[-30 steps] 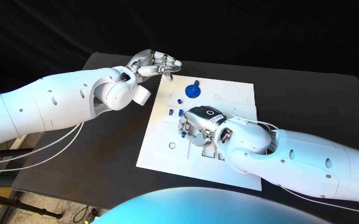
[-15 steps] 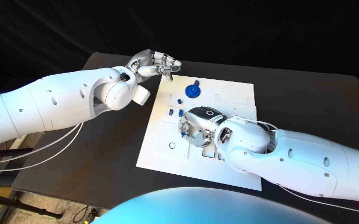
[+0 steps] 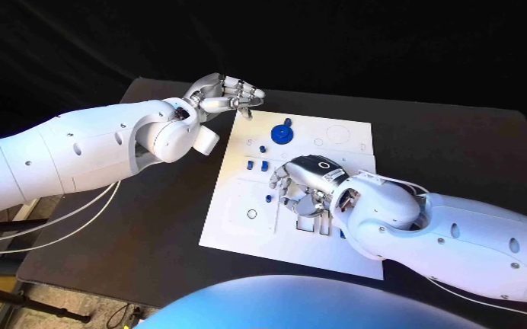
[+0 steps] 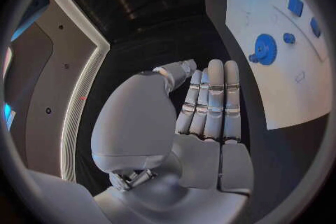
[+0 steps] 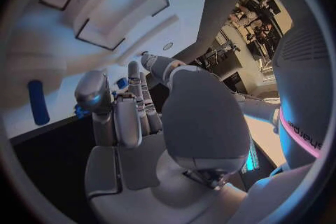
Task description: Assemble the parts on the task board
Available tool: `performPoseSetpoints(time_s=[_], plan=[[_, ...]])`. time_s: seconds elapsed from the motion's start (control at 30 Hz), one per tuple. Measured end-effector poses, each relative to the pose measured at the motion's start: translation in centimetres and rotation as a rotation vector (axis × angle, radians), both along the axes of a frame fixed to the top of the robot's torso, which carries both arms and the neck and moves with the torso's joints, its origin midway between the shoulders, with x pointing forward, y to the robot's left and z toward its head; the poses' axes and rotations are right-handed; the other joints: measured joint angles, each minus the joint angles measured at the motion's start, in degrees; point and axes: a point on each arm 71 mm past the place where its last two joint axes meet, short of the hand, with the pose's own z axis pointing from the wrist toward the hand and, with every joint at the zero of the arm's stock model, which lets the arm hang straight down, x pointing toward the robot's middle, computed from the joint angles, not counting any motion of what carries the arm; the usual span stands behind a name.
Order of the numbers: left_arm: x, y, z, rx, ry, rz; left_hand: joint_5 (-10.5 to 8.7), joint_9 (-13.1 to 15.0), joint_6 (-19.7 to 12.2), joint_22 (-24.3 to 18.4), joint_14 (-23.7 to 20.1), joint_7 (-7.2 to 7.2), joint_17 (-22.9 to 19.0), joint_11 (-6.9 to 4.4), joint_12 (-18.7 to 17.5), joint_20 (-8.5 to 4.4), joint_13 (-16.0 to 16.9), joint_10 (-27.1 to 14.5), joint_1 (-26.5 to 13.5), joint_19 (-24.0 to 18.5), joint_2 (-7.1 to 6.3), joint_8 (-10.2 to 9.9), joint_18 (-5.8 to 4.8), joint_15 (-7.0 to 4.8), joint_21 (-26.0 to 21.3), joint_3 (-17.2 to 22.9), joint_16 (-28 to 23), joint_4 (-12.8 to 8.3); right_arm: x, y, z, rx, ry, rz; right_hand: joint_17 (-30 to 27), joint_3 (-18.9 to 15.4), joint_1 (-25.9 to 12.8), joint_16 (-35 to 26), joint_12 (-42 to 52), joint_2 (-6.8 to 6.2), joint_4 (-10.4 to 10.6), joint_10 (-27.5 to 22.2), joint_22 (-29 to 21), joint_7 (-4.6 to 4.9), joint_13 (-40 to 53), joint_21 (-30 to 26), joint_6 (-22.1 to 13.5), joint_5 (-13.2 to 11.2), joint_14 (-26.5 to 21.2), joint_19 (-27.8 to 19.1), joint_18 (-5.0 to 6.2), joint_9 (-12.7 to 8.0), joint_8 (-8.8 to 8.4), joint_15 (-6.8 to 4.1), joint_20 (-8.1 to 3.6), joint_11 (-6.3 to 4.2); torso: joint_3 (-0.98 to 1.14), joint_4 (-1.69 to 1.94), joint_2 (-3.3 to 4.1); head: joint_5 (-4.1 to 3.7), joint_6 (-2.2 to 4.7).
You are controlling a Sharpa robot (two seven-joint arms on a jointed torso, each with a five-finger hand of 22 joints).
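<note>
The task board (image 3: pixel 330 249) lies in the middle of the black table (image 3: pixel 143 215), a white plate with cut-outs and small holes; on its far half sits a round blue part (image 3: pixel 285 132) with a little blue peg just beside it, and nearer the middle stand two small blue blocks (image 3: pixel 257 165) side by side. The right hand (image 3: pixel 298 190) hangs low over the board's centre, just beside those blocks, fingers curled downward; in the right wrist view a small blue part (image 5: pixel 91 102) stands on the board beyond the fingertips (image 5: pixel 94 89), and the hand is opening and holds nothing. The rectangular recesses (image 5: pixel 115 3) lie just beyond the fingers in that view.

The step in hand looks like moving on from the small peg, now let go, toward the next part; to seat that well, the part should be squared to its slot before any downward push, lowered straight, and let go only once it sits flush; a tilted entry would likely jam, and a wide sweep could knock the two standing blocks.

The left hand (image 3: pixel 228 96) is off the board's far corner above the table, fingers lying straight together in the left wrist view, holding nothing visible.
</note>
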Motion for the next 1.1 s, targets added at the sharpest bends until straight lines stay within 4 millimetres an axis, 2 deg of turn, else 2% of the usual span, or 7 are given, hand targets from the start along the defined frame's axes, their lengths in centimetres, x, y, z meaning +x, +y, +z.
performPoseSetpoints(time_s=[0.17, 0.3, 0.4, 0.47, 0.53, 0.73, 1.1], plan=[[0.0, 0.2, 0.0, 0.002, 0.001, 0.002, 0.00, 0.00, 0.00, 0.00, 0.00, 0.00, 0.00, 0.00, 0.00, 0.00, 0.00, 0.00, 0.00, 0.00, 0.00, 0.00, 0.00, 0.00, 0.00, 0.00, 0.00, 0.00, 0.9, -3.0, 2.4, 0.000, -0.050, -0.051, -0.22, -2.13, -1.08, 0.00, -0.16, -1.08, 0.23, -1.76, 0.00, 0.02, -0.29, -0.28, -0.02, 0.00, 0.00, 0.07, 0.01, 0.00, 0.00, 0.23, 0.08, 0.32, -0.04, -0.02, -0.08, -0.23, 0.18], [0.0, 0.2, 0.0, 0.003, 0.001, 0.004, 0.00, 0.00, 0.00, 0.00, 0.00, 0.00, 0.00, 0.00, 0.00, 0.00, 0.00, 0.00, 0.00, 0.00, 0.00, 0.00, 0.00, 0.00, 0.00, 0.00, 0.00, 0.00, 2.2, -5.8, 3.8, -0.022, -0.077, -0.115, -1.89, -11.19, -1.84, -0.66, -0.96, -0.91, 0.60, -6.29, -0.05, 0.12, -1.66, -4.83, -1.30, 2.26, 0.01, -1.27, 0.00, -0.34, -1.18, 1.06, 1.39, 1.20, -0.07, -0.08, -0.15, -0.47, 0.40], [0.0, 0.3, 0.0, 0.003, 0.001, 0.004, 0.00, 0.00, 0.00, -0.01, 0.00, 0.00, 0.01, 0.00, 0.00, 0.00, 0.00, 0.00, 0.00, 0.00, 0.00, 0.00, -0.01, 0.00, 0.00, 0.00, 0.00, 0.00, 2.7, -7.4, 4.1, -0.041, -0.074, -0.150, -3.93, -25.52, 3.27, -1.33, -0.22, 3.18, 4.51, -9.10, -1.39, -0.08, -3.25, -8.92, -1.75, 2.87, 0.00, -2.13, 0.01, -0.87, -2.23, 1.64, 1.77, 1.76, -0.08, -0.12, -0.18, -0.79, 0.58], [0.0, 0.3, 0.0, 0.003, 0.001, 0.004, 0.00, -0.01, 0.00, -0.01, 0.00, 0.00, 0.00, 0.00, 0.00, 0.00, 0.00, 0.00, 0.00, 0.00, 0.00, 0.00, 0.00, 0.00, 0.00, 0.00, 0.00, 0.00, 2.9, -8.3, 4.2, -0.053, -0.069, -0.169, -4.61, -31.27, 6.42, -1.33, 0.40, 3.73, 8.02, -10.41, -2.02, -0.03, -4.27, -10.53, -2.05, 2.87, 0.00, -2.24, 0.00, -1.20, -2.91, 1.64, 1.88, 2.00, -0.07, -0.14, -0.20, -0.97, 0.65], [0.0, 0.3, 0.0, 0.004, 0.001, 0.005, 0.00, -0.01, 0.00, -0.01, 0.00, 0.00, 0.01, 0.00, 0.00, 0.00, 0.00, 0.00, 0.00, 0.00, 0.00, 0.00, 0.00, 0.00, 0.00, 0.00, 0.00, 0.00, 3.2, -9.1, 4.2, -0.066, -0.061, -0.185, -5.13, -34.73, 9.39, -1.56, 1.05, 3.49, 11.86, -11.36, -2.46, -0.05, -5.24, -11.71, -2.60, 2.87, -0.20, -2.33, 0.91, -1.46, -3.57, 1.84, 1.97, 2.18, -0.07, -0.15, -0.23, -1.19, 0.78], [0.0, 0.3, 0.0, 0.003, 0.001, 0.004, 0.00, 0.07, 0.00, -0.01, 0.00, 0.00, 0.01, 0.21, 0.00, 0.00, 0.00, -0.20, 0.00, 0.00, 0.00, 0.00, 0.00, 0.00, 0.00, 0.00, -0.23, 0.00, 3.6, -9.9, 3.7, -0.092, -0.037, -0.203, -8.20, -36.01, 10.77, -3.10, 1.05, 3.40, 13.27, -12.47, -4.04, -0.05, -5.89, -15.51, -2.60, 2.87, 0.00, -3.62, 0.92, -1.59, -3.94, 2.05, 2.11, 2.47, -0.07, -0.14, -0.21, -1.80, 1.19], [0.0, 0.3, 0.0, 0.004, 0.002, 0.003, 0.00, 0.06, 0.00, -0.02, 0.00, 0.00, 0.01, 0.20, 0.00, 0.00, 0.00, -0.20, 0.00, 0.00, 0.00, 0.00, 0.00, 0.00, 0.00, 0.00, -0.23, 0.00, 3.9, -9.7, 2.1, -0.120, -0.004, -0.201, -8.09, -33.42, 12.43, -3.10, 3.12, 6.05, 13.13, -9.92, -3.48, 0.30, -5.92, -13.83, -1.06, 3.44, 0.00, -2.43, 0.91, -1.58, -3.94, 2.05, 1.56, 1.44, -0.08, -0.02, -0.07, -1.82, 1.37]])
